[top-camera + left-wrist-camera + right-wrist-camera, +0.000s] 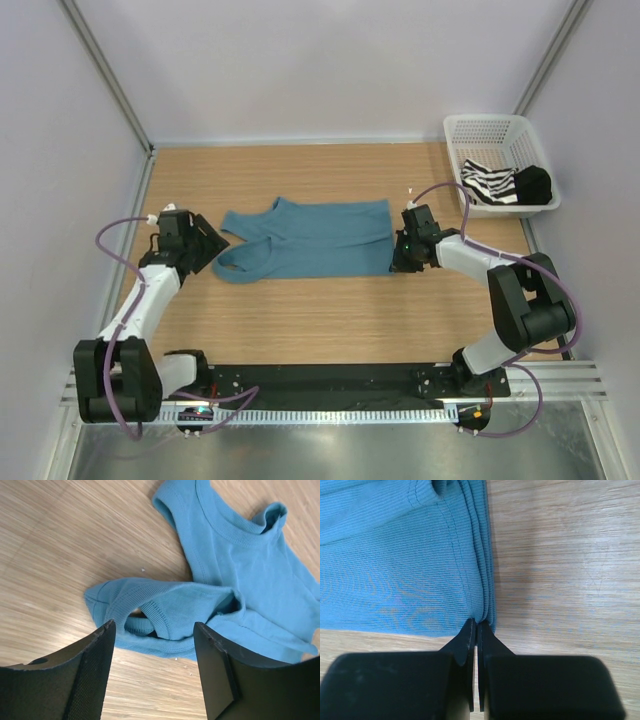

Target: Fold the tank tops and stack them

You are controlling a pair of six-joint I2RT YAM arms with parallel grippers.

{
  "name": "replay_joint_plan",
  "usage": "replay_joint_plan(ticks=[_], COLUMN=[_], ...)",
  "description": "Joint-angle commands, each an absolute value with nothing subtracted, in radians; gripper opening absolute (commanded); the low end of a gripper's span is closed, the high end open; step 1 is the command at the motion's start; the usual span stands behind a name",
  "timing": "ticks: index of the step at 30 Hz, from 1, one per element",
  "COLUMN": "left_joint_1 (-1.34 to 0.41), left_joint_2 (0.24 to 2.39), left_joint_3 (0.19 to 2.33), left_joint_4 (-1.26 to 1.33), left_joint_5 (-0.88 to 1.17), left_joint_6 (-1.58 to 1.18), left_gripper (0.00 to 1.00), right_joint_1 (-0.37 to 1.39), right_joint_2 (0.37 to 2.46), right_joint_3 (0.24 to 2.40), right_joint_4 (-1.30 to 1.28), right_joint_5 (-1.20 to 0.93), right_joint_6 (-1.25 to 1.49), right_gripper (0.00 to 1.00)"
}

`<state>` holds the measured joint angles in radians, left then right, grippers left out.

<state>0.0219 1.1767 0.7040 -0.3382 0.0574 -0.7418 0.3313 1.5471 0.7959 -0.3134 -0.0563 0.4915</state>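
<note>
The wooden tabletop (300, 320) carries the teal tank top (320, 240), spread flat at its middle with the straps toward the left. The white mesh basket (480, 130) at the far right corner holds the crumpled striped tank top (490, 185). The left fingers (90, 670) stand wide apart just over the bunched straps, while the right fingers (465, 640) are pressed together at the hem's near corner, touching its folded edge.

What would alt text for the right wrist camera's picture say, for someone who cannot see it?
The right gripper, black and shut, pinches the corner of a teal-blue tank top at its layered edge. The ribbed cloth fills the upper left; the wooden table lies to the right.
</note>
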Motion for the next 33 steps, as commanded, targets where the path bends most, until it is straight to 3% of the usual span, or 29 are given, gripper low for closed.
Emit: replay_joint_plan(ticks=[1, 9, 15, 21, 22, 33], left_joint_1=[0.028, 0.028, 0.028, 0.026, 0.026, 0.026], left_joint_2=[1.115, 1.170, 1.269, 1.312, 1.309, 1.318], left_joint_3=[0.700, 0.701, 0.701, 0.699, 0.699, 0.902], left_joint_4=[-0.368, -0.379, -0.327, -0.310, -0.311, -0.606], left_joint_5=[-0.044, -0.048, -0.003, 0.015, 0.009, -0.324], left_joint_6=[-0.745, -0.747, -0.733, -0.698, -0.693, -0.796], left_gripper=[0.63, 0.55, 0.35, 0.02, 0.00, 0.00], right_joint_1=[0.328, 0.328, 0.328, 0.328, 0.328, 0.327], right_joint_2=[1.551, 1.560, 1.557, 1.546, 1.542, 1.491], right_joint_3=[0.807, 0.810, 0.807, 0.793, 0.790, 0.735], right_joint_4=[-0.293, -0.290, -0.293, -0.299, -0.301, -0.327], right_joint_5=[-0.064, -0.077, -0.084, -0.087, -0.089, -0.121], right_joint_6=[0.476, 0.480, 0.482, 0.480, 0.480, 0.480], right_gripper=[0.01, 0.01, 0.01, 0.01, 0.01, 0.01])
